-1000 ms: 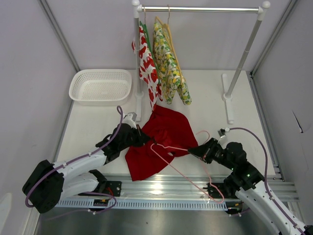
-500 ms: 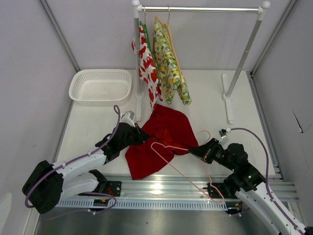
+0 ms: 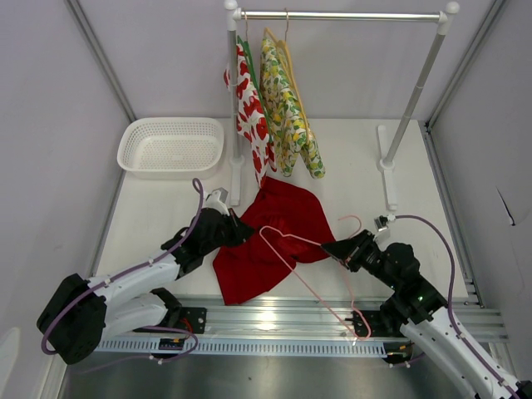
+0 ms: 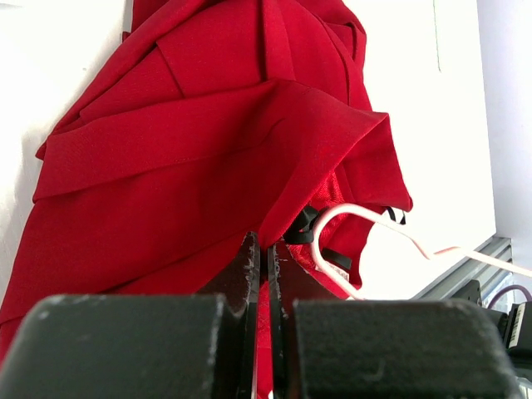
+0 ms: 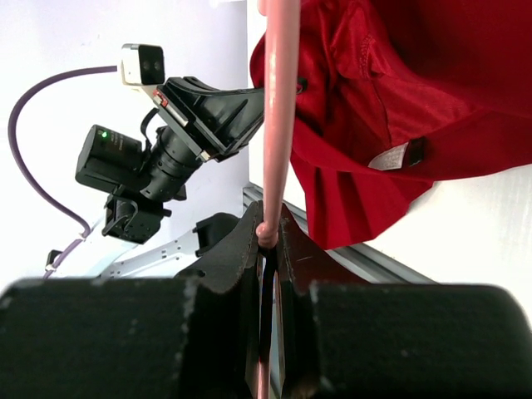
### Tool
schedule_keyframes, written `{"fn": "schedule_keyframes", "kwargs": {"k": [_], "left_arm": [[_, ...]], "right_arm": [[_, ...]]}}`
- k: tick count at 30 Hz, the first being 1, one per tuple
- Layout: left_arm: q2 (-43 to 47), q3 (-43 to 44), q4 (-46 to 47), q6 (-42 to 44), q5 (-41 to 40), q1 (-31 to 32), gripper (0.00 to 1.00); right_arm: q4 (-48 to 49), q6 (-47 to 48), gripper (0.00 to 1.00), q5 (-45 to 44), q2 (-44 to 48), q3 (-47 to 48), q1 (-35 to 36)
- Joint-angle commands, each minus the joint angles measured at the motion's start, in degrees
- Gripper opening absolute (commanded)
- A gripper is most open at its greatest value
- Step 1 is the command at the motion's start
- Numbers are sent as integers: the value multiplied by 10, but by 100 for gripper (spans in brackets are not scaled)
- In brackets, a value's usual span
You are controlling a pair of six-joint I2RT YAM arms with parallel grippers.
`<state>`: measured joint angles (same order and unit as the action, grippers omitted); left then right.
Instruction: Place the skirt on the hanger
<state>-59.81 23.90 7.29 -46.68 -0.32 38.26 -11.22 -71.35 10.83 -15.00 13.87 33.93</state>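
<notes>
Two grippers are busy, one on each thing. My left gripper is pinched tight on a fold at the skirt's edge, with only red cloth between its fingers. I think it holds there so the skirt can't slide, and so the edge lifts a bit and an opening shows. The skirt lies crumpled on the counter, between my two arms.

My right gripper is clamped on the thin pink wire of the hanger, close to the hook. The right wrist view shows the wire squeezed between the fingers. The hanger reaches out over the skirt, but I can't tell if it touches the cloth. One corner points toward the left gripper. In the left wrist view, a bend of the wire sits just beside the lifted fold. I judge that holding near the hook lets me steer that corner into the cloth.

The skirt isn't on the hanger yet. Next comes a slow push of the wire under the fold, or the cloth could bunch up.
</notes>
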Motion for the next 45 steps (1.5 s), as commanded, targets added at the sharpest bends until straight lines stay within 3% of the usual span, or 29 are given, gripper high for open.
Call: {"fn": "schedule_keyframes", "kwargs": {"k": [1,32,45], "left_arm": [[7,10,28,-5,-1,-6,0],[10,5,27,-4,-1,-6,0],[10,6,23,4,-1,-6,0]], "right_arm": [[30,-9,0,-11,3,1,9],[-36,-67,0,-76,45,-24,38],[51,-87,0,-73,47,-67,38]]}}
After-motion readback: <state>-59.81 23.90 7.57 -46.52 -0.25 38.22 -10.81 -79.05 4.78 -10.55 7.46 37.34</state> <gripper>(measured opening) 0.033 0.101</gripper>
